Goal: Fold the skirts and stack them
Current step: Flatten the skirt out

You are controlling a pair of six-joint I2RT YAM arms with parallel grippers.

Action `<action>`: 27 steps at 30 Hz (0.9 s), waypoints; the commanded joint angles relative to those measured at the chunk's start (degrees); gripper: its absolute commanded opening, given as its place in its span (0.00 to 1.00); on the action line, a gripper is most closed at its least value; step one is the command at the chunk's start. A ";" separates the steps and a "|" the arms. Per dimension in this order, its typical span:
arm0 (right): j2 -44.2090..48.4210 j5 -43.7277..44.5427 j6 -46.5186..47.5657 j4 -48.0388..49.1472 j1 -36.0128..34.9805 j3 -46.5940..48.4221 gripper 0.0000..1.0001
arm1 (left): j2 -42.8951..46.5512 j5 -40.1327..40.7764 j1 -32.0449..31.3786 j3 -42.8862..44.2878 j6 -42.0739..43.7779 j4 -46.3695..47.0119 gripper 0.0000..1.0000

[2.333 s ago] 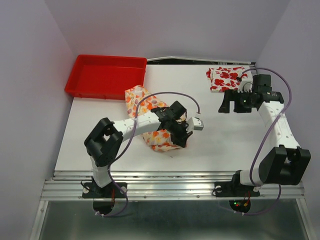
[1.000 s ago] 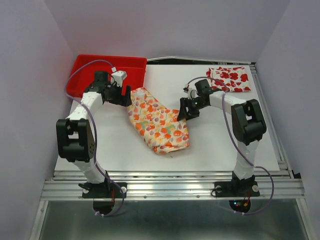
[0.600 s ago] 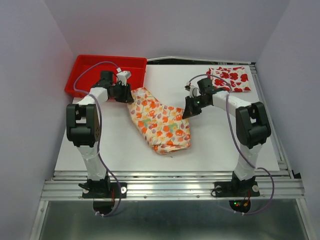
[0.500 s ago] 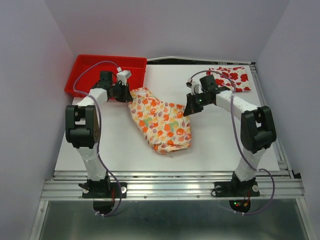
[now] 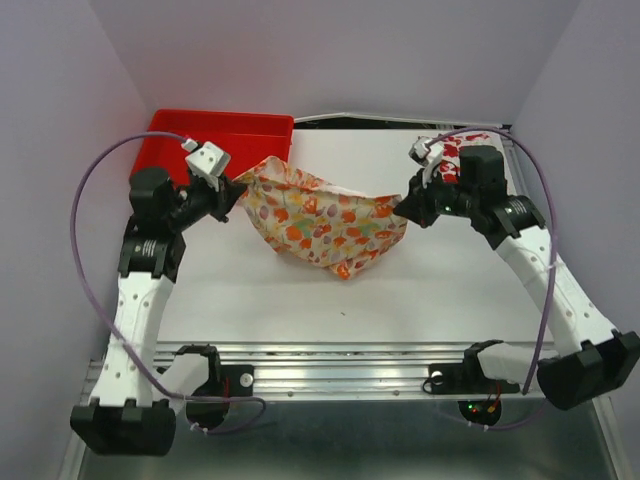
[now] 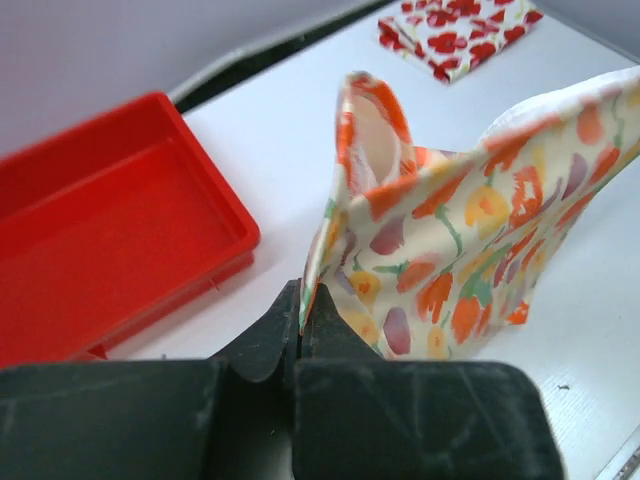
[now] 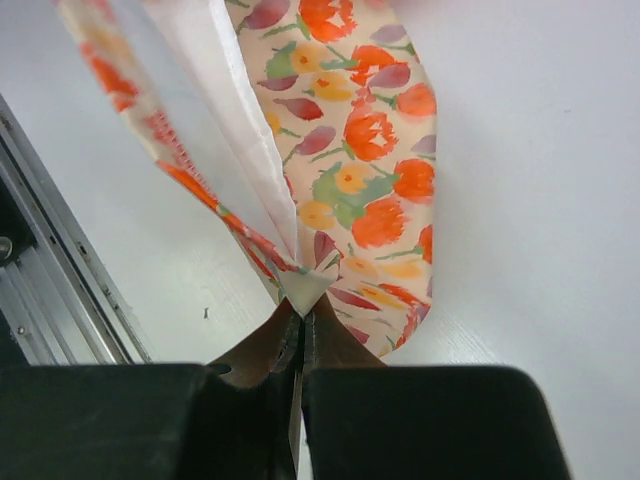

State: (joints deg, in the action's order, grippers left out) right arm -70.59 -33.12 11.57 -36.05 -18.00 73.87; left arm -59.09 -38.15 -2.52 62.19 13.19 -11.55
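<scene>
The cream skirt (image 5: 325,220) with small orange, red and yellow marks hangs stretched between my two grippers above the table, its lower fold sagging toward the surface. My left gripper (image 5: 243,185) is shut on its left corner; in the left wrist view the jaws (image 6: 305,300) pinch the cloth edge (image 6: 470,260). My right gripper (image 5: 403,208) is shut on the right corner, and the right wrist view shows that corner (image 7: 370,150) clamped at the gripper (image 7: 302,310). The white skirt with red flowers (image 5: 448,150) lies folded at the back right, partly behind my right arm, and also shows in the left wrist view (image 6: 455,25).
A red plastic tray (image 5: 220,130) stands at the back left, just behind my left gripper, and shows in the left wrist view (image 6: 100,220). The metal rail (image 5: 340,375) runs along the near table edge. Purple cables loop out from both arms.
Both grippers have closed on the cream skirt's corners and raised it off the table. The arms have moved up and apart, pulling the cloth taut between them.
</scene>
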 commanded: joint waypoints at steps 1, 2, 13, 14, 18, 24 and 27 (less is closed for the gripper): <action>5.71 3.50 3.28 -3.32 0.33 -2.06 0.01 | 9.05 3.61 0.33 -2.61 2.18 -0.83 0.00; 7.12 5.42 2.93 -3.23 0.33 -1.71 0.01 | 10.30 3.87 0.33 -2.00 2.19 -2.06 0.00; 23.39 17.03 1.86 0.89 0.33 -5.47 0.01 | 18.93 4.41 0.06 -2.33 5.27 -5.94 0.00; 23.04 17.39 1.96 0.90 0.33 -6.36 0.01 | 18.14 4.23 -0.11 -2.86 5.27 -5.33 0.00; 17.00 25.27 2.31 3.87 0.33 -9.96 0.01 | 11.65 6.06 -4.22 -4.62 1.50 0.37 0.00; 4.95 31.71 4.77 11.43 0.33 -9.97 0.01 | -0.66 18.54 -18.64 -6.82 0.17 8.80 0.00; -3.40 34.96 5.56 14.15 1.65 -7.87 0.01 | -9.53 21.89 -21.55 -4.91 -2.90 11.11 0.00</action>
State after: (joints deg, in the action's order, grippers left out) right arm -70.32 -6.46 14.85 -29.36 -18.06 63.24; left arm -63.96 -24.16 -21.58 55.83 13.13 -8.01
